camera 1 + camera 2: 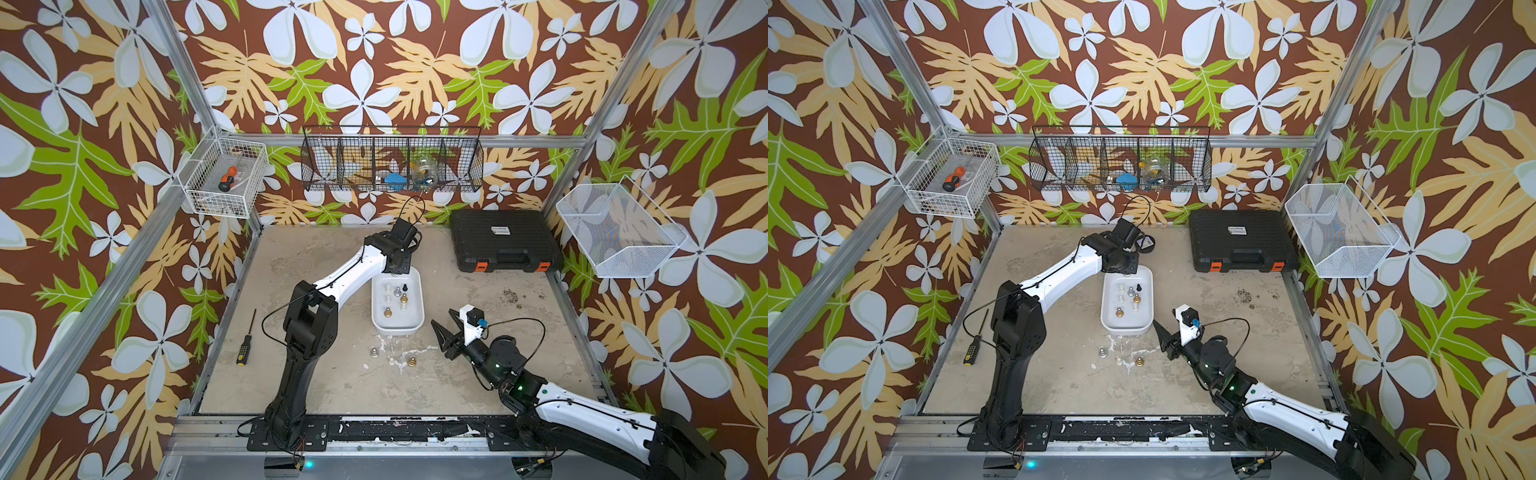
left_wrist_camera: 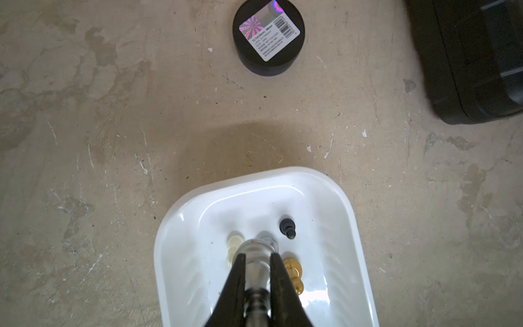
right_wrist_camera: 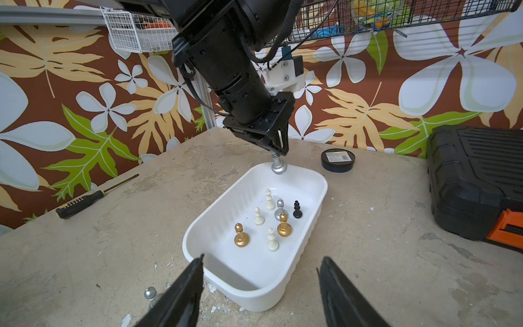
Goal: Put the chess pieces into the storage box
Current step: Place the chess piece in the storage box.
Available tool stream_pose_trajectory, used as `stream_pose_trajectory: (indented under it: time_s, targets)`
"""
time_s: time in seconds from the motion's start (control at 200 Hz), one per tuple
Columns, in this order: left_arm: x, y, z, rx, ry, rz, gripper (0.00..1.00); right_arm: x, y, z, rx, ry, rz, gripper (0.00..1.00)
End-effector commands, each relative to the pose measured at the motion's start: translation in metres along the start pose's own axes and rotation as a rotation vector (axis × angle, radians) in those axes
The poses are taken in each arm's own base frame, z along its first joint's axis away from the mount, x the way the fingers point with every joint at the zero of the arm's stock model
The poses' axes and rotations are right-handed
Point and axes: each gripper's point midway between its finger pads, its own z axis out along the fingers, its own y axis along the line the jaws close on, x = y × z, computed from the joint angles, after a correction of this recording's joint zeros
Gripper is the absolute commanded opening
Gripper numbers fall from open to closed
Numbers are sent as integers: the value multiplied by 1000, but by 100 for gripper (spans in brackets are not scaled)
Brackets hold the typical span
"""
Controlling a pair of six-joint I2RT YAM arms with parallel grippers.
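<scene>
a black hard case (image 1: 505, 241) with orange latches lies shut at the far right of the worktop (image 1: 332, 386). a black round puck (image 2: 268, 36) with a barcode label sits just beyond the far end of the storage box (image 1: 397, 330). a long screwdriver (image 1: 246, 338) with a black and yellow handle lies near the left edge. the left arm (image 1: 353, 270) reaches over the far end of the box and hides that end in both top views. the worktop is pale, stained and scratched like bare concrete, framed in aluminium rails; the walls carry brown wallpaper with big white flowers and green and tan leaves. on the left wall a white wire basket (image 1: 195, 195) holds an orange and black screwdriver (image 1: 227, 178); on the back wall a black wire basket (image 1: 324, 166) with dividers holds a clear jar (image 1: 426, 170) and a blue object (image 1: 395, 179); on the right wall hangs a white mesh basket (image 1: 582, 216). the storage box, white and shallow, stands mid-worktop. seven chess pieces (image 3: 241, 235) stand upright inside: two gold, three cream-white, one silver, one black. three more stand on the worktop just in front of the box: a loose silver piece (image 1: 375, 353), a loose cream piece (image 1: 392, 361), a loose gold piece (image 1: 411, 361). the left tool (image 3: 278, 151) is clamped on a silver piece (image 3: 278, 167), base down, above the far end of the box. the right tool (image 3: 263, 256) gapes wide with nothing in it, near the box's front right corner
</scene>
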Motion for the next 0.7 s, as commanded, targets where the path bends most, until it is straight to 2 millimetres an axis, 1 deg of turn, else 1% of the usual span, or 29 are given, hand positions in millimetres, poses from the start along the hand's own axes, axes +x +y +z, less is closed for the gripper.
stream_pose_trajectory:
  time_s: [0.0,0.28,0.696]
  targets:
    - [-6,3,9,-25,-17,27,4,-8,1,-1,-2,-30,8,66]
    - [6,4,36,-47,15,39,4,-11,0,-4,-4,-46,9,66]
    - [16,5,60,-56,23,41,4,-13,0,-7,-8,-58,12,66]
